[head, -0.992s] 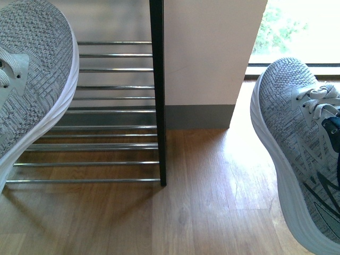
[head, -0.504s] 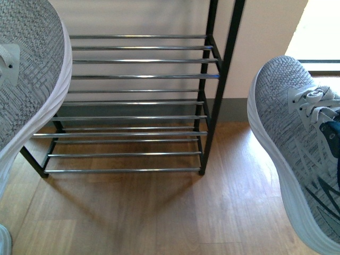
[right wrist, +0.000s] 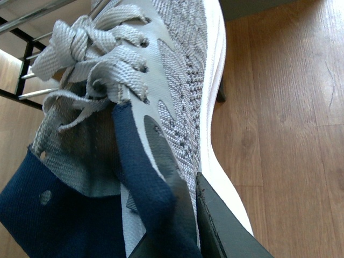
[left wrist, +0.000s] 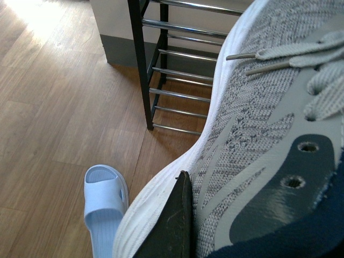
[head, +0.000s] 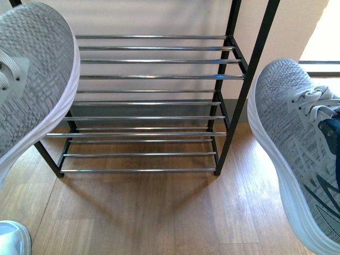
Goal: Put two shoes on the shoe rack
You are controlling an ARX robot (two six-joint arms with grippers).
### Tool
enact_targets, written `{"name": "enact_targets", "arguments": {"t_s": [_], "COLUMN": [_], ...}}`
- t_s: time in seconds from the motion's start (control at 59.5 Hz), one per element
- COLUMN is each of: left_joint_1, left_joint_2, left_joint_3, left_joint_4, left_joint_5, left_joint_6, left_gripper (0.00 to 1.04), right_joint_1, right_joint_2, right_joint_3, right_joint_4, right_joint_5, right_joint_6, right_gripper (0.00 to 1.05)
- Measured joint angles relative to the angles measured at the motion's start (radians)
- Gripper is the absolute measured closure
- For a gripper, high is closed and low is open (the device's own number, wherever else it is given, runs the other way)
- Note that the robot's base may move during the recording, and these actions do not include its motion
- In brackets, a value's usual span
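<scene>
Aloft, the left claw (left wrist: 207,223) pinches a grey sneaker (head: 32,79) at ten o'clock and the right claw (right wrist: 183,226) pinches the second sneaker (head: 297,149) at four, flanking the shoe rack (head: 149,77) at twelve, with a pale blue sandal (head: 10,238) at seven.

— What does one see of the robot itself?
— Very little. Of the left fingers (left wrist: 173,223), one matte black wedge narrowing to a point. The right fingers (right wrist: 219,228) are also black, flat, with a straight edge.

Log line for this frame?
left gripper: holds sneaker | right gripper: holds other sneaker | shoe rack: ahead, unloaded | slide sandal: floor
</scene>
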Motion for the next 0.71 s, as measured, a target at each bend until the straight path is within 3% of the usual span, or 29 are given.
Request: {"name": "enact_targets", "arguments": {"t_s": [0.706], "left_joint_1": [0.000], "left_joint_2": [0.000], "left_joint_3": [0.000], "left_joint_4": [0.000], "left_joint_5": [-0.001], "left_joint_6": [0.001], "left_gripper": [1.03], "right_joint_1": [0.000], "right_joint_2": [0.000], "right_joint_3": [0.000], "right_joint_4": [0.000], "right_joint_5": [-0.006], "right_joint_6": [0.000], "right_gripper": [1.03]}}
